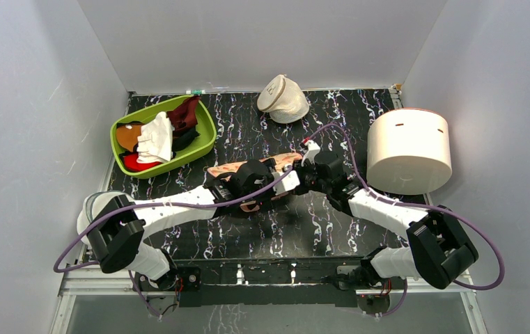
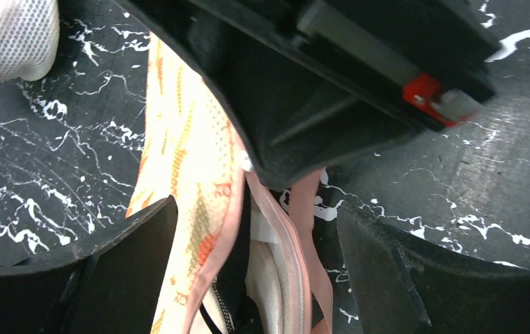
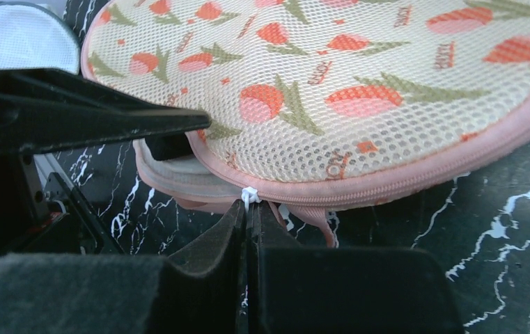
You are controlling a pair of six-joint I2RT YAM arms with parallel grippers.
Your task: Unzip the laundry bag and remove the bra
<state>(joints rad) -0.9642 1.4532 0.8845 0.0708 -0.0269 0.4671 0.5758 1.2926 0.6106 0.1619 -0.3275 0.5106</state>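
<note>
The peach laundry bag [image 1: 286, 160] lies mid-table, mostly hidden under both grippers. In the right wrist view its tulip-printed mesh top [image 3: 359, 90] fills the upper part of the frame. My right gripper [image 3: 249, 209] is shut on the white zip pull [image 3: 249, 195] at the bag's near edge; it also shows in the top view [image 1: 291, 182]. My left gripper [image 2: 255, 278] is open and straddles the unzipped edge of the bag [image 2: 185, 181]; it also shows in the top view [image 1: 265, 189]. Inside the gap, the white bra [image 2: 279, 278] with black edging shows.
A green tray [image 1: 119, 129] holding clothes stands at the back left. A cream domed pouch [image 1: 283, 97] lies at the back middle. A white round bag [image 1: 409, 149] stands at the right. Grey walls enclose the black marbled table [image 1: 248, 132].
</note>
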